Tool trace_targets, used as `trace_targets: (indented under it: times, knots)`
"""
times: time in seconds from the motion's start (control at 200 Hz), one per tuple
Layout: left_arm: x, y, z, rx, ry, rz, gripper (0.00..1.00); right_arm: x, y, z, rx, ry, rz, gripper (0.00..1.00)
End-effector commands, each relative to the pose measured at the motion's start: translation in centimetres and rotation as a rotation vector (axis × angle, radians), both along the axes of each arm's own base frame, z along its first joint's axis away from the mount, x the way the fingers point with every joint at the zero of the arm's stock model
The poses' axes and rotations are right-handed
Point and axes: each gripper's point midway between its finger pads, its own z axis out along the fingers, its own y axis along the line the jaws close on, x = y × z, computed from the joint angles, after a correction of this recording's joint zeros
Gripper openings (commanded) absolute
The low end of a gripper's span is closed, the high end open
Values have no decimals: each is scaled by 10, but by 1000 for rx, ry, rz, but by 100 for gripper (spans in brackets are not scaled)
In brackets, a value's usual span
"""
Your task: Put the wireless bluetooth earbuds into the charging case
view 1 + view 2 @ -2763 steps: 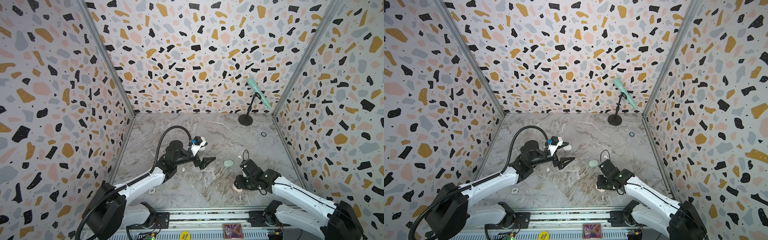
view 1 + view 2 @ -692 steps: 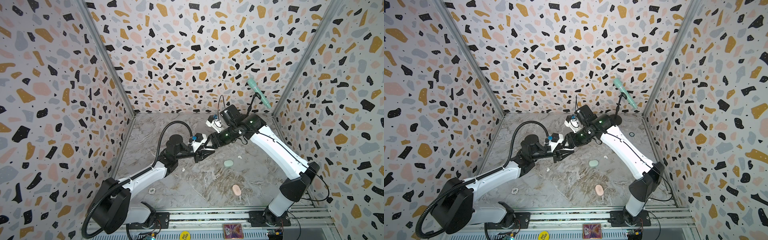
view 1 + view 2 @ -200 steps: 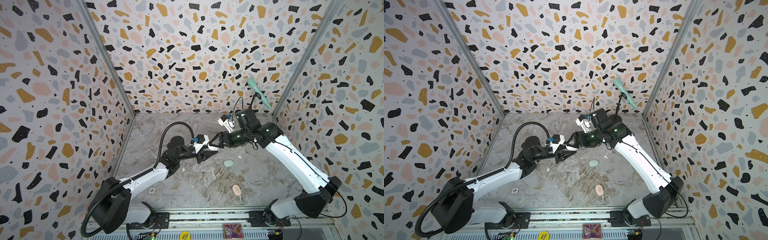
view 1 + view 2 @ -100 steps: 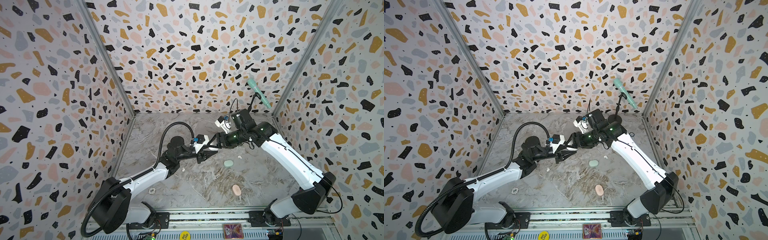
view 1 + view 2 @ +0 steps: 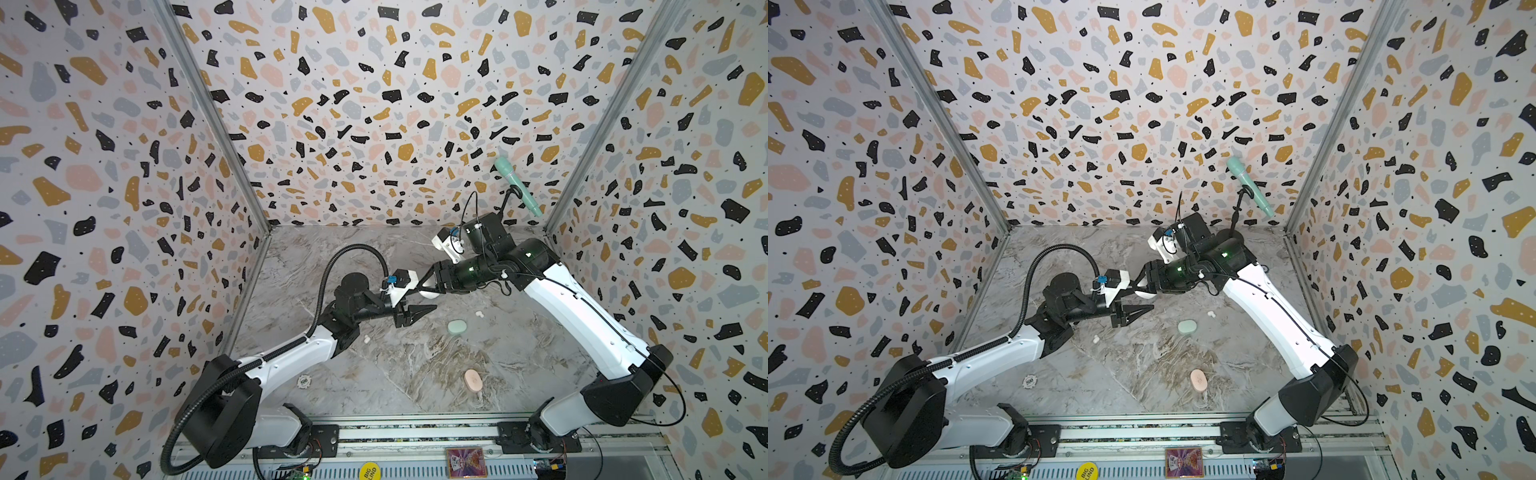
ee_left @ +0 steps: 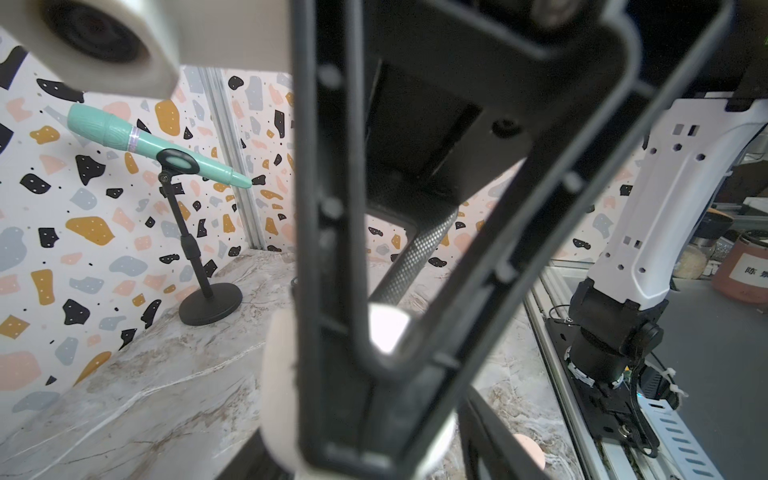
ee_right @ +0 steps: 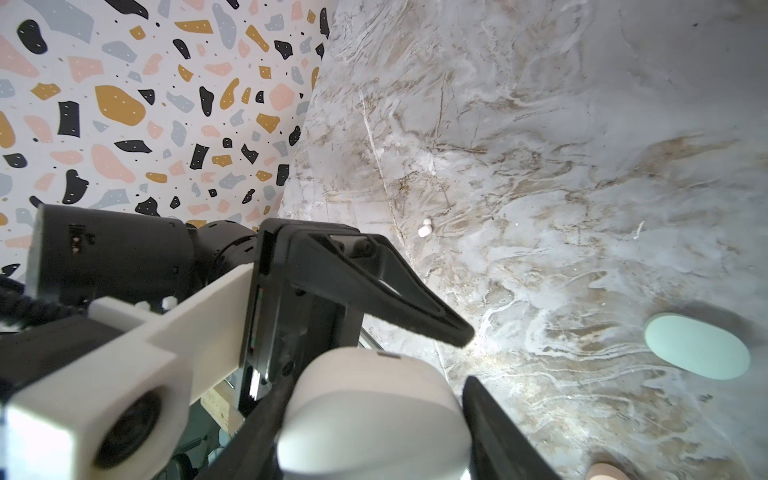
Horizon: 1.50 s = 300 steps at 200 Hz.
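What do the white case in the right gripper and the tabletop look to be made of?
White case: probably smooth moulded plastic, satin finish; rounded shell with soft highlights.
Tabletop: marble-look, fairly matte; grey-brown veining shows, but real stone or printed laminate cannot be told.

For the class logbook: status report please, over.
Right gripper shut on white case, off the table. Left gripper close alongside, grip unclear. White earbud loose on table, not yet in.

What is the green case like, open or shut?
Shut: the green case lies flat on the table, one smooth pebble, no lid raised, no inside showing.
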Motion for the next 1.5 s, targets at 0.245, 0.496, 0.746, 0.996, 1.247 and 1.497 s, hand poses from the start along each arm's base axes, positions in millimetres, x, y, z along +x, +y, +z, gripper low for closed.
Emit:
trace_targets:
  times: [0.245, 0.496, 0.746, 0.996, 1.247, 1.497]
  knots:
    - [-1, -1, 13, 13, -52, 4, 69, -5, -2, -9, -141, -22, 44, 54]
    - [3, -2, 17, 7, -56, 16, 65, -7, 0, -15, -197, -35, 62, 54]
    - [3, -4, 16, 17, -51, 5, 58, -9, 1, -17, -230, -41, 78, 54]
    - [3, -5, 14, 36, -56, -3, 55, -9, 3, -16, -238, -41, 90, 53]
    - [4, -6, 12, 49, -60, -5, 52, -10, 5, -19, -241, -30, 99, 53]
    - [5, -5, 15, 53, -74, 8, 52, -11, 5, -21, -247, -19, 108, 52]
